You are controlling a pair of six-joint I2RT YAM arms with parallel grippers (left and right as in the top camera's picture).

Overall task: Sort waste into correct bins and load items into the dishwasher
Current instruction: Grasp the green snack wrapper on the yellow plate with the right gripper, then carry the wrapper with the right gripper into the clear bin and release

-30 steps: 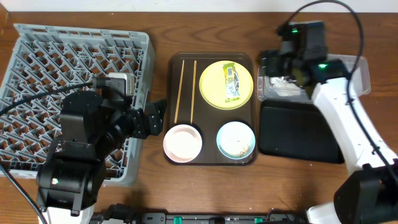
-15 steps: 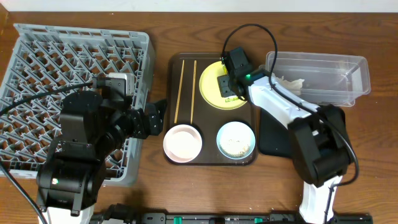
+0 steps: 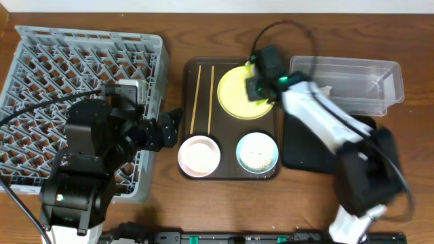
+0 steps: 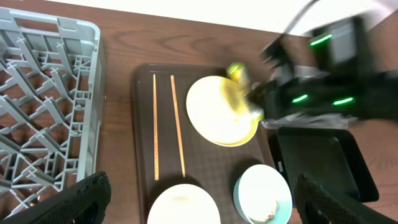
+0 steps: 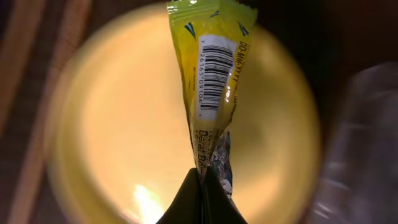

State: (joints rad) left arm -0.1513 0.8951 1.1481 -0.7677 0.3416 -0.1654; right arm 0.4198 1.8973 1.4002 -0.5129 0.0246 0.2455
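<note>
My right gripper [image 5: 202,177] is shut on one end of the yellow-and-green snack wrapper [image 5: 208,81], which hangs above the pale yellow plate [image 3: 237,95]. In the left wrist view the wrapper [image 4: 237,71] shows at the plate's far edge. My left gripper [image 4: 205,199] stands open and holds nothing, by the dish rack's right edge. The light blue bowl [image 3: 258,152] holds rice grains. Two chopsticks [image 3: 202,95] lie left of the plate. The grey dish rack [image 3: 41,81] stands at the left. The clear tub [image 3: 366,81] holds whitish scraps [image 3: 324,90].
Plate, bowls and chopsticks rest on a dark brown serving tray [image 3: 230,173]. A shallow black tray [image 3: 305,146] lies right of it, in front of the clear tub. My right arm reaches across the black tray and the tub's left end.
My right arm swung from the clear tub to the yellow plate and its jaws closed on the wrapper. The wrapper now hangs off the plate. The left arm has not moved.
</note>
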